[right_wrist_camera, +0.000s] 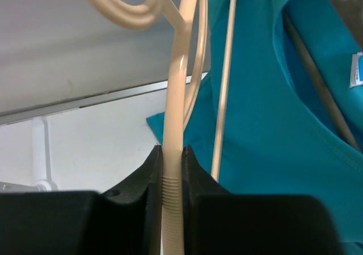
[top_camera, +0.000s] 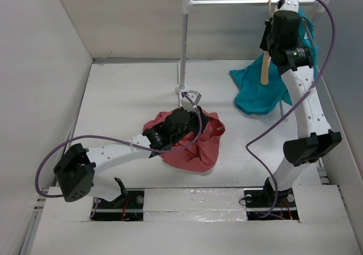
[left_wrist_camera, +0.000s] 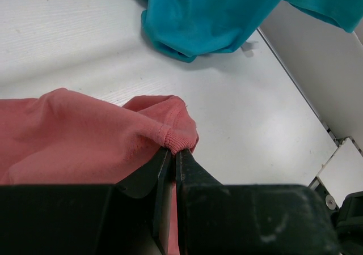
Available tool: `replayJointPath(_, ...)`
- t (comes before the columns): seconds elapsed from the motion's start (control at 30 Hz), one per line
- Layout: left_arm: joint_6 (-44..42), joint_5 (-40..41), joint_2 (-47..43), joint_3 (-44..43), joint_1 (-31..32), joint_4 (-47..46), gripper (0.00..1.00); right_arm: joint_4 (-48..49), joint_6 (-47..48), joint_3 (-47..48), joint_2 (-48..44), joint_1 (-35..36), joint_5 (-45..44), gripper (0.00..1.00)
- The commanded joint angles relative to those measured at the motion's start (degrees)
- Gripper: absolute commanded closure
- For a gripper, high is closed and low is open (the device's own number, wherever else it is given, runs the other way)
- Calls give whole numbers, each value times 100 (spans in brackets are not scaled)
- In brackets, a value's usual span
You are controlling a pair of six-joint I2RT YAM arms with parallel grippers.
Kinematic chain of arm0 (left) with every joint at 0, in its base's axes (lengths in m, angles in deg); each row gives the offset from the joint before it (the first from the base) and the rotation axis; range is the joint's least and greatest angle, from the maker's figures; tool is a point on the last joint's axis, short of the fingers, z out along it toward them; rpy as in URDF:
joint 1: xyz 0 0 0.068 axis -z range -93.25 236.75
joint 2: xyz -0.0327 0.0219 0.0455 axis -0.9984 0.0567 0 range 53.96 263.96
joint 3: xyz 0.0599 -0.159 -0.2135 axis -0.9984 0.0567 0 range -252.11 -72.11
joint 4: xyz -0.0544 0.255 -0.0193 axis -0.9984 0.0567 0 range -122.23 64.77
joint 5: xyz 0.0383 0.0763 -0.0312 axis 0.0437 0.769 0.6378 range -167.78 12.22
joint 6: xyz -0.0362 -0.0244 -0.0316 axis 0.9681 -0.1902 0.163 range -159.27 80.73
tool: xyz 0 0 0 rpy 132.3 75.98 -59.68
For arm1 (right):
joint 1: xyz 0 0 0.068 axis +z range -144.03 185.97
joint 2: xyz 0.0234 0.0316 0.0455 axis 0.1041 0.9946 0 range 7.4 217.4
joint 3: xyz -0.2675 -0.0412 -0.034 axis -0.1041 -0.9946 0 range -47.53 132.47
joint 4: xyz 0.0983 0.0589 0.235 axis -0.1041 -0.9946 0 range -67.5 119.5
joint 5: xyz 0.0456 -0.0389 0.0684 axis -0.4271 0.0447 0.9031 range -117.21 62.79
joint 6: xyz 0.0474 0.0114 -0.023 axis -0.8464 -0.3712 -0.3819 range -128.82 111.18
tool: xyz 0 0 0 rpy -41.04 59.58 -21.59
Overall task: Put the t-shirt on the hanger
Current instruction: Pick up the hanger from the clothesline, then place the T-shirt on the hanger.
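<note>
Nearest the lens, the left gripper [left_wrist_camera: 173, 158] is seen with its two matte black fingers pressed together on a ribbed, rolled edge of the t-shirt [left_wrist_camera: 74, 136]. That one salmon-red garment, soft and finely knitted, is lying crumpled in a loose heap at the middle of the white table [top_camera: 125, 96], with the left arm's wrist resting over it. At two o'clock from the heap, one teal shirt [left_wrist_camera: 215, 11] is draped in smooth folds, its lower edge pooled on the table. Up at one o'clock in the overhead view, the right gripper [right_wrist_camera: 172, 153] is closed narrowly around the hanger [right_wrist_camera: 176, 96], a pale, slender, curved piece with a ribbed stretch right at the fingers and a small hook bending away at eleven o'clock. It is held high beside the metal rail [top_camera: 227, 1], against the teal cloth. A second hanger [right_wrist_camera: 317, 79], darker, can be made out inside the teal shirt's neck: two shirts, two hangers, two grippers counted.
</note>
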Motion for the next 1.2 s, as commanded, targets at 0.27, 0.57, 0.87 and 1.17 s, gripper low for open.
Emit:
replayJointPath(0.27, -121, 134, -305, -179, 32, -104, 100, 1368, 95, -496, -981, -341, 1432, 100)
replayJointPath(0.57, -174, 64, -332, -398, -21, -131, 100, 1957, -635, -2052, -1790, -1151, 3483, 100)
replayJointPath(0.87, -174, -50, -191, -583, -232, -122, 100, 2546, -794, -3186, -2616, -1037, 3958, 100)
replayJointPath(1.17, -455, 143, 406, -1234, -487, -87, 100, 2800, -1312, -5249, -4345, -415, 4539, 100)
